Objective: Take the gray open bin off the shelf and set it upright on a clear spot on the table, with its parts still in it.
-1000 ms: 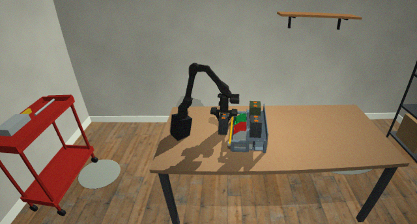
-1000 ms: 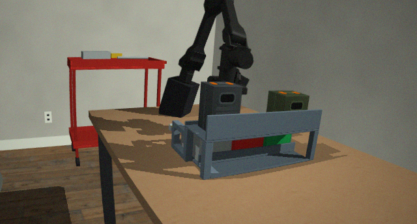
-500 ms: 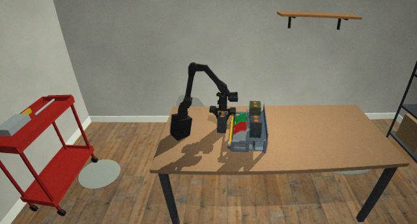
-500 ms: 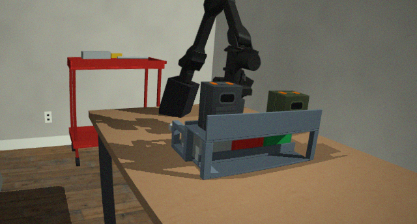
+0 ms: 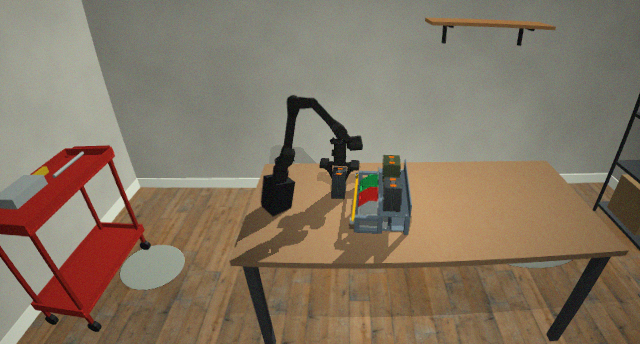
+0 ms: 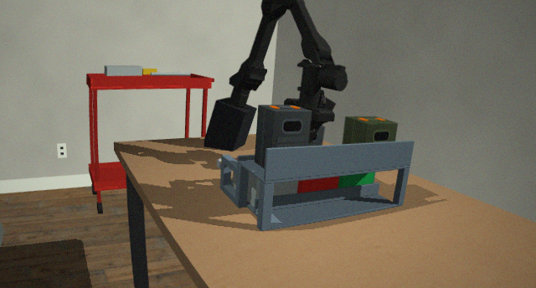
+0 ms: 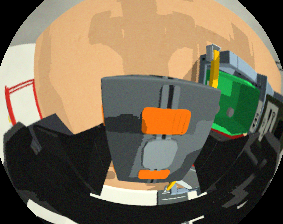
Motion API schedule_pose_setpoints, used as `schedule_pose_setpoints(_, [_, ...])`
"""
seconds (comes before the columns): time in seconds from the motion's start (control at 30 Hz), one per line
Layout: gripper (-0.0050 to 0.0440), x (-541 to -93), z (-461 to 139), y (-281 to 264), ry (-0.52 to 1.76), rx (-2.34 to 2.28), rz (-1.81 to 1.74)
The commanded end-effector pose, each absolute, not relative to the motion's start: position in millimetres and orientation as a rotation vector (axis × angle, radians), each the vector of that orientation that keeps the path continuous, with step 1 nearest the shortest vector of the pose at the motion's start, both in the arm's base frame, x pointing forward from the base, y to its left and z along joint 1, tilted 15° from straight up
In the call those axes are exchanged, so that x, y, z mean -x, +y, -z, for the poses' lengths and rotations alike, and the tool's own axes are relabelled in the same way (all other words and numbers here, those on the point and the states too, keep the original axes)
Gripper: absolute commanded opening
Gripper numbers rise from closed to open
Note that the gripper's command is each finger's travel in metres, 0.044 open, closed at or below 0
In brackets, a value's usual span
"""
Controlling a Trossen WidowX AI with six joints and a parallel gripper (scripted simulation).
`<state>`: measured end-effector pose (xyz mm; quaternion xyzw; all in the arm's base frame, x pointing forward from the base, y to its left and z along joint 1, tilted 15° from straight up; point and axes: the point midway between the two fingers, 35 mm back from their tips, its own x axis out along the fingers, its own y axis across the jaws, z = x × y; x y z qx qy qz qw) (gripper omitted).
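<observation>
From the left I count one red cart (image 5: 107,156), one arm, and my tool (image 5: 338,170) clamped on one closed gray box (image 5: 338,186) just left of one gray shelf (image 6: 335,160) on the bench (image 5: 500,219). Two boxes top the shelf: dark (image 6: 285,131) near, green (image 6: 369,130) far. One wall board (image 5: 490,23) hangs far right.

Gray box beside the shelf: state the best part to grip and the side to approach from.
Grip it across two opposite walls, coming straight down from above. The gray box stands upright beside the shelf with its top free, and the gripper is shut on it that way.
</observation>
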<state>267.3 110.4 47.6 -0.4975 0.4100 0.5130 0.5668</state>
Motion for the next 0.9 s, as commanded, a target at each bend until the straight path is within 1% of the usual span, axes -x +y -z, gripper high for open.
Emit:
schedule_pose_setpoints(0.0, [0.0,-270.5,-67.0,125.2,0.917,1.177,-1.181])
schedule_pose_setpoints(0.1, [0.0,-269.0,-83.7,145.8,0.893,1.175,-1.167])
schedule_pose_setpoints(0.5, [0.0,-269.0,-83.7,145.8,0.893,1.175,-1.167])
schedule_pose_setpoints(0.53, [0.0,-265.0,-72.8,142.1,0.926,1.174,-1.188])
schedule_pose_setpoints(0.67, [0.0,-273.6,-86.8,139.5,0.89,1.171,-1.168])
schedule_pose_setpoints(0.87, [0.0,-273.6,-86.8,139.5,0.89,1.171,-1.168])
